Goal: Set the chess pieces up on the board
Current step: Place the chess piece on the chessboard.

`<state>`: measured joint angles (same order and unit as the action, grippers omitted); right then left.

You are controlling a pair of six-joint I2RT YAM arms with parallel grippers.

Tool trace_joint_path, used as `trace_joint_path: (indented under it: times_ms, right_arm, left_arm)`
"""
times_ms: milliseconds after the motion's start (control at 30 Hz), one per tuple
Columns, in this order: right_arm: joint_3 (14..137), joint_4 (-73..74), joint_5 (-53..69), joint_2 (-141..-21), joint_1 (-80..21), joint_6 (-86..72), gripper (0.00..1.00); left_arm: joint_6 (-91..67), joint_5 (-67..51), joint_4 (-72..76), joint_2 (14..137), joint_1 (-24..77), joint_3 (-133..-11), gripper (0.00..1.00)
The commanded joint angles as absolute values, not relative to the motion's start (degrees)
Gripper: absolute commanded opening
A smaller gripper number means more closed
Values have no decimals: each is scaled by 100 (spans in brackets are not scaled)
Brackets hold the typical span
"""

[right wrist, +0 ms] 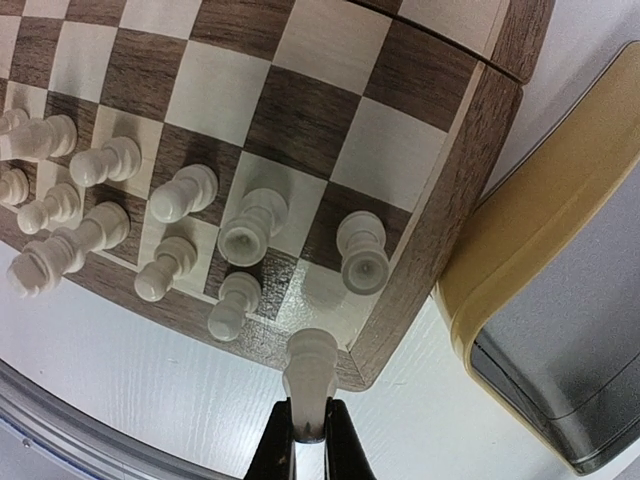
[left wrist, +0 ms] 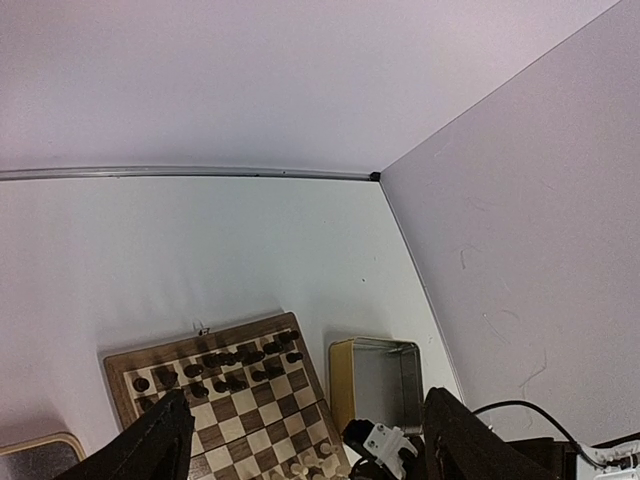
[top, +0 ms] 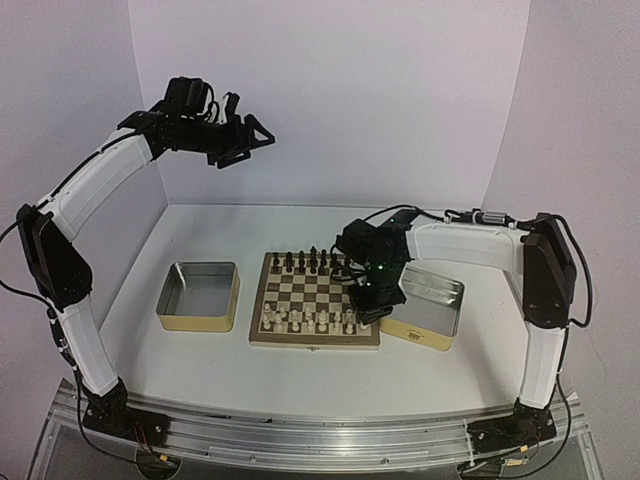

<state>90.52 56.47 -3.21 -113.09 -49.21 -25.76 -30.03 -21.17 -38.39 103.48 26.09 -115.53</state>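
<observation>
The board (top: 314,300) lies mid-table, with cream-white pieces (top: 310,318) along its near rows and dark pieces (top: 305,260) along its far rows. My right gripper (right wrist: 308,440) is shut on a cream-white piece (right wrist: 310,375), held just above the board's near right corner (right wrist: 400,330), beside a cream-white rook (right wrist: 362,252). Other cream-white pieces (right wrist: 180,195) stand on the squares to its left. My left gripper (top: 240,140) is raised high at the back left, its fingers (left wrist: 150,450) wide apart and empty. The board also shows in the left wrist view (left wrist: 225,385).
A metal tin with yellowish sides (top: 200,295) stands left of the board. A second tin (top: 428,305) stands right of it, close to my right gripper; it also shows in the right wrist view (right wrist: 545,230) and the left wrist view (left wrist: 375,380). White walls enclose the table.
</observation>
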Motion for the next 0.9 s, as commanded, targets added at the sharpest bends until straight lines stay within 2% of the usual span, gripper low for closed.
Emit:
trace_joint_path:
  times_ms: [0,867]
  right_arm:
    - [9074,5563,-286,-11405,-4936,-2634,0]
    - [8864,5493,-322,-11543,-4936,-2626,0]
  left_arm:
    - [-2880,-2057,-3918,10403,2619,-11902,78]
    - [-2821,-1985,-3952,10389,2619,-11880,78]
